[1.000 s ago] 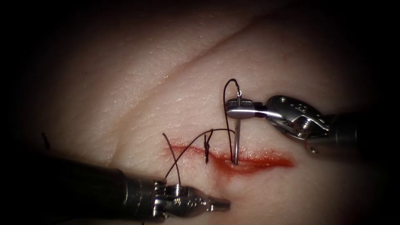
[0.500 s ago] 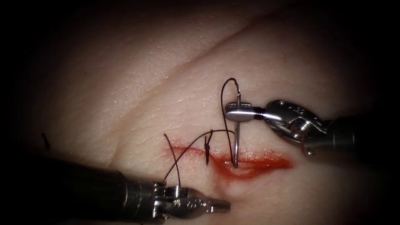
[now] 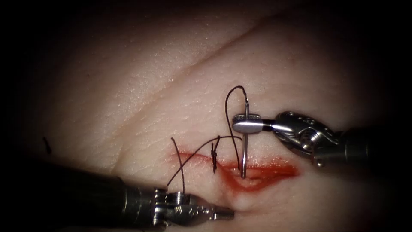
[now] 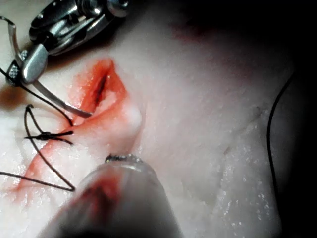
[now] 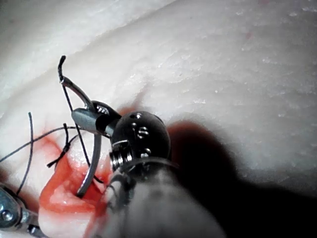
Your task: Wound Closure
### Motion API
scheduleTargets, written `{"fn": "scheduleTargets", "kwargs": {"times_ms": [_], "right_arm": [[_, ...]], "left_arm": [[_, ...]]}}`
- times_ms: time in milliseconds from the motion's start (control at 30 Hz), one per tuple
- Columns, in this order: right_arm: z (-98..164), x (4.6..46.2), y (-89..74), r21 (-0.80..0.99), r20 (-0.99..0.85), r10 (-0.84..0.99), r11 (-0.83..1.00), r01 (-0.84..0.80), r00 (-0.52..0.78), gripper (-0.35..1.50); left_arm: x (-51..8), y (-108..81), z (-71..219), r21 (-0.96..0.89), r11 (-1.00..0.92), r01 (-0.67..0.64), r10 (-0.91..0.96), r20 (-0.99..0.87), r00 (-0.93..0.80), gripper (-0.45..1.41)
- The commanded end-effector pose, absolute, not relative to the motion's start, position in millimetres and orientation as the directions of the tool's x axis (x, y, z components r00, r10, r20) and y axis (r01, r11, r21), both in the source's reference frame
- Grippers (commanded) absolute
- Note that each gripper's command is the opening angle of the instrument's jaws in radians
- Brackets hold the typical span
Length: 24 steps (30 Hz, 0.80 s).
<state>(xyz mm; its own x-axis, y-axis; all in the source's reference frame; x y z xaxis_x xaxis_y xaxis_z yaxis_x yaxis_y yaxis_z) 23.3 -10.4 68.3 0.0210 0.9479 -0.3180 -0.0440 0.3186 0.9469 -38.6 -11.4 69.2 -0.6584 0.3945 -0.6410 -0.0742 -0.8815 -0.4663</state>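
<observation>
Your left tool lay low beside the cut, jaws closed on nothing. A tied stitch sat left of the needle. Your right tool gripped the needle near its thread end, tip down in the red fluid. The right wrist view revealed the needle's curve, whereas the endoscope view showed it straight. Thread looped from its tail.

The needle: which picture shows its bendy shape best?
The right wrist view. There the needle curves from the right tool, which grips it near the thread end, down to its tip in the cut. In the endoscope view it looks straight. The left wrist view shows a gentler curve.
</observation>
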Motion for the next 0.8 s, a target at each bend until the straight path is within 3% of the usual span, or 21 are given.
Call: {"fn": "scheduleTargets", "kwargs": {"times_ms": [33, 800], "right_arm": [[68.5, 24.0, -11.5, 0.952, -0.304, 0.952, 0.305, -0.032, 0.027, -0.35], [64.6, 24.6, -17.4, 0.97, -0.245, 0.968, 0.244, 0.015, 0.056, -0.35]], "left_arm": [[-39.0, -11.7, 69.7, -0.468, -0.881, -0.074, 0.395, -0.64, -0.659, -0.18], [-39.1, -11.5, 69.8, -0.467, -0.881, -0.077, 0.396, -0.639, -0.659, -0.22]]}}
